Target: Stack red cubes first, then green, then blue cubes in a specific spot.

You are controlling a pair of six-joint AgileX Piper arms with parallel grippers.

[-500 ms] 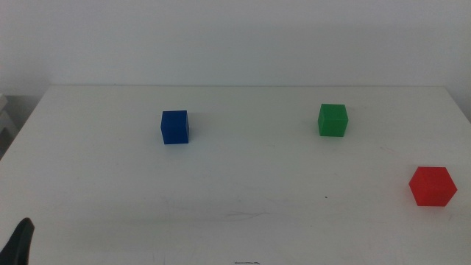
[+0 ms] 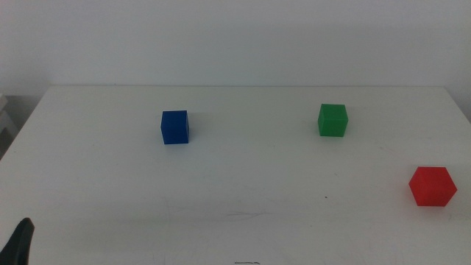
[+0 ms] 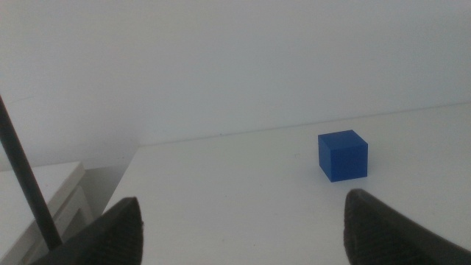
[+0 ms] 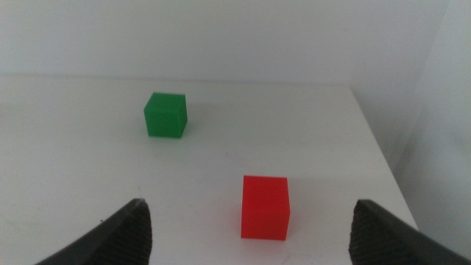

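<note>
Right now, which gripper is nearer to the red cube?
Right. The right gripper faces the red cube close ahead, jaws open; the left gripper waits across the table.

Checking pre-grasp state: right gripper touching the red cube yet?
Apart. The right wrist view shows the right gripper open, the red cube sitting on the table between and beyond its jaws, with bare white table either side of it.

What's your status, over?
Left gripper open, empty, waiting at near-left table corner. Right gripper open, facing red cube. Green cube, blue cube apart, nothing stacked. Nothing in the way.
</note>
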